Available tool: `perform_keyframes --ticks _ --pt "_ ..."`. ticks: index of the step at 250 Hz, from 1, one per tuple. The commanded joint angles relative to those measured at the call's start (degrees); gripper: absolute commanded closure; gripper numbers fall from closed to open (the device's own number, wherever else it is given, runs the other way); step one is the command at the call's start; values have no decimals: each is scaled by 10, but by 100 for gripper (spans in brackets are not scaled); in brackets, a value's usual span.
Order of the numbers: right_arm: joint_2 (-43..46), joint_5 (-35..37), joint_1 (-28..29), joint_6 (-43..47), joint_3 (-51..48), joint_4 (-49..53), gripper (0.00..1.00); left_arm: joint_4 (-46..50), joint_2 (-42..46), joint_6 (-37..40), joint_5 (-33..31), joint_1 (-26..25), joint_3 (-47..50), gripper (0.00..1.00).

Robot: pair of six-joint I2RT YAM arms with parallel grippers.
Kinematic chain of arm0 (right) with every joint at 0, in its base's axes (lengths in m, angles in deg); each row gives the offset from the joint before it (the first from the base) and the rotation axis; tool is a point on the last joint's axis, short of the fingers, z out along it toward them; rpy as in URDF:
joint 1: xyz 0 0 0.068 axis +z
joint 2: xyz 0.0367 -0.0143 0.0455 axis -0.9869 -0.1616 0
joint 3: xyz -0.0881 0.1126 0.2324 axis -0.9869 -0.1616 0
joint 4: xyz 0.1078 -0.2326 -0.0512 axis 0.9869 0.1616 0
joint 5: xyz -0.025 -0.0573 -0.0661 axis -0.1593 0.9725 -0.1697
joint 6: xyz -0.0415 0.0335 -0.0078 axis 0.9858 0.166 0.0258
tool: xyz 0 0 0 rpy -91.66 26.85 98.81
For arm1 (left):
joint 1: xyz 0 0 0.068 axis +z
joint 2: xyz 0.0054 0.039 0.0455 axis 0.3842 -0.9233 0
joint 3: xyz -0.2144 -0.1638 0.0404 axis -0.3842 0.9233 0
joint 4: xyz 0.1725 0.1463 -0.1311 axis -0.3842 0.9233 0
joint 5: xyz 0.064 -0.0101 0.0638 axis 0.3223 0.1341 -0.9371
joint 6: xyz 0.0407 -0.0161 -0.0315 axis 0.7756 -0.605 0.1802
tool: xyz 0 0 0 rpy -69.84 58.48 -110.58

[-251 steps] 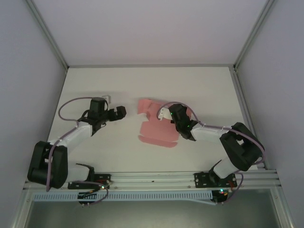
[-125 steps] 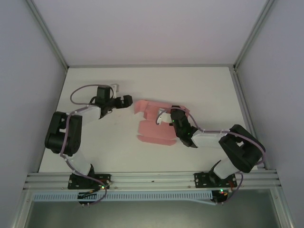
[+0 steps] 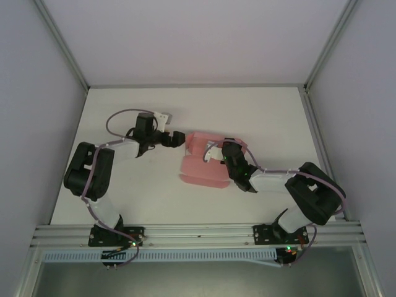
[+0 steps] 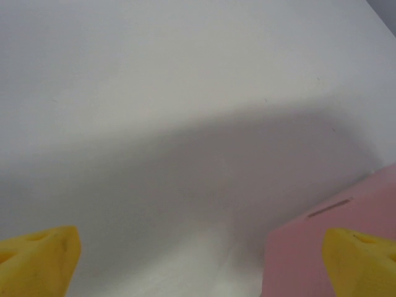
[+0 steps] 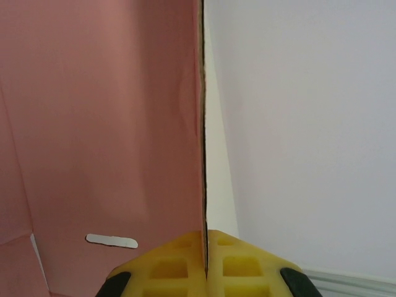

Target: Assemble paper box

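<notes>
Right gripper (image 5: pixel 205 242) is clamping its yellow pads tight on a thin edge of the paper box (image 3: pixel 201 174), a partly folded pink card that is lying near the middle of the white table (image 3: pixel 266 117) with its far part rising off the surface. Left gripper (image 3: pixel 176 139) is hovering with its jaws spread wide and grasping nothing, right at the card's far left corner, one yellow fingertip (image 4: pixel 359 260) showing in front of a pink panel with a small slot (image 4: pixel 330 207)
</notes>
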Motion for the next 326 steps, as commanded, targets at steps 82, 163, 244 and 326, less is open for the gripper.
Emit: perform_keyframes --ticks 82,163,244,326 --pt "31 15 19 -14 4 55 100 -95 51 59 17 -45 95 6" --pt "6 64 46 13 -15 -4 100 -178 61 63 35 -57 138 26" --pt "-46 122 77 67 -46 -98 100 -272 95 74 33 -82 212 31" --pt "-33 107 89 50 -27 -89 100 -227 60 100 -28 -109 162 29"
